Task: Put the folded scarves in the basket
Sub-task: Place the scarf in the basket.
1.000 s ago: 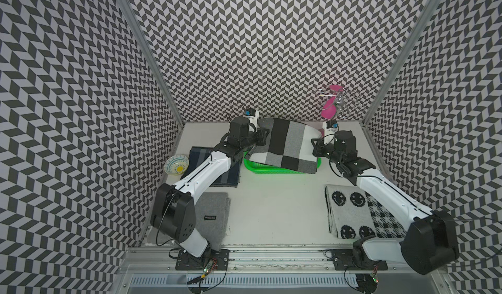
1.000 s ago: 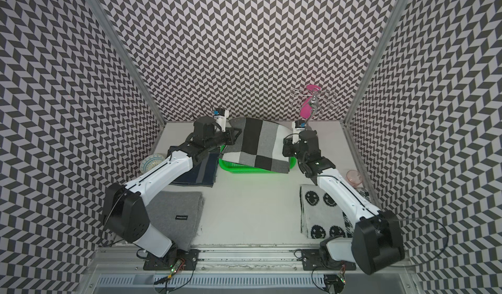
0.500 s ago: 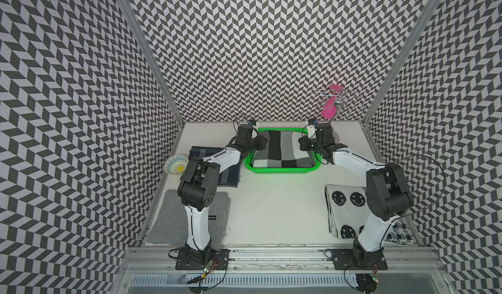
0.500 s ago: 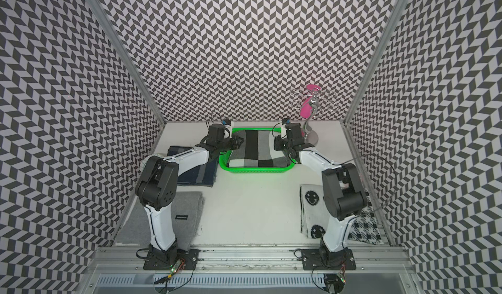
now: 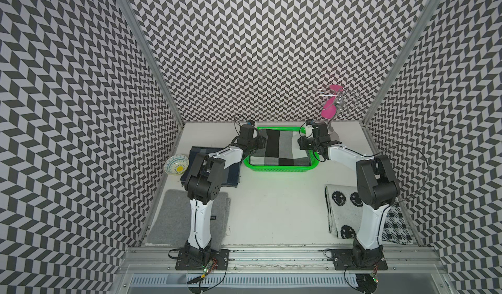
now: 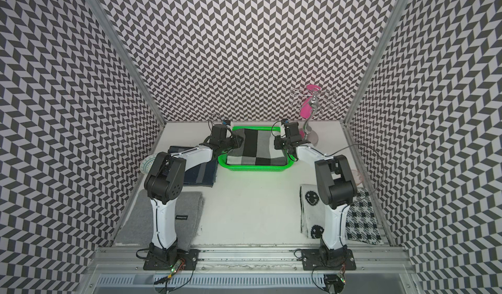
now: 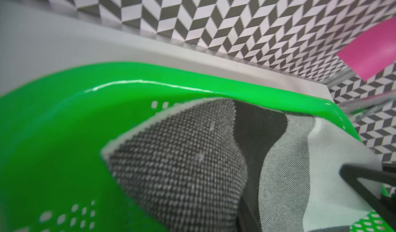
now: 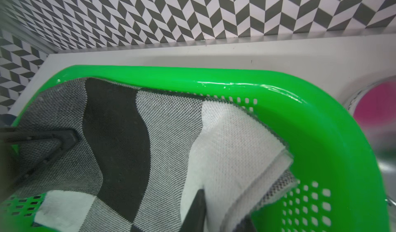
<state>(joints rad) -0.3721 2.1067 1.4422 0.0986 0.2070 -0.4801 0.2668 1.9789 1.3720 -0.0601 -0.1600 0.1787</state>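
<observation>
The folded scarf (image 5: pixel 282 148) (image 6: pixel 258 147), checked in black, grey and white, lies flat inside the bright green basket (image 5: pixel 279 167) (image 6: pixel 255 168) at the back middle. My left gripper (image 5: pixel 262 143) (image 6: pixel 239 142) is at the scarf's left edge, low in the basket. My right gripper (image 5: pixel 301 143) (image 6: pixel 277 142) is at its right edge. In the left wrist view a grey scarf corner (image 7: pixel 182 166) lies at my jaws, with the basket wall (image 7: pixel 64 134) behind. In the right wrist view a white scarf corner (image 8: pixel 235 151) lies between my right gripper's (image 8: pixel 222 218) dark fingers (image 8: pixel 198 209). Whether they press it is unclear.
A dark blue folded cloth (image 5: pixel 214 167) and a patterned bowl (image 5: pixel 176 165) lie left of the basket. A grey scarf (image 5: pixel 173 219) is at front left. A smiley-patterned scarf (image 5: pixel 342 211) and a checked cloth (image 5: pixel 395 224) are at front right. A metal stand with a pink item (image 5: pixel 330 108) is at back right.
A second ago both grippers held the scarf raised over the basket's front. It has since come down and back, and now lies flat inside the basket.
</observation>
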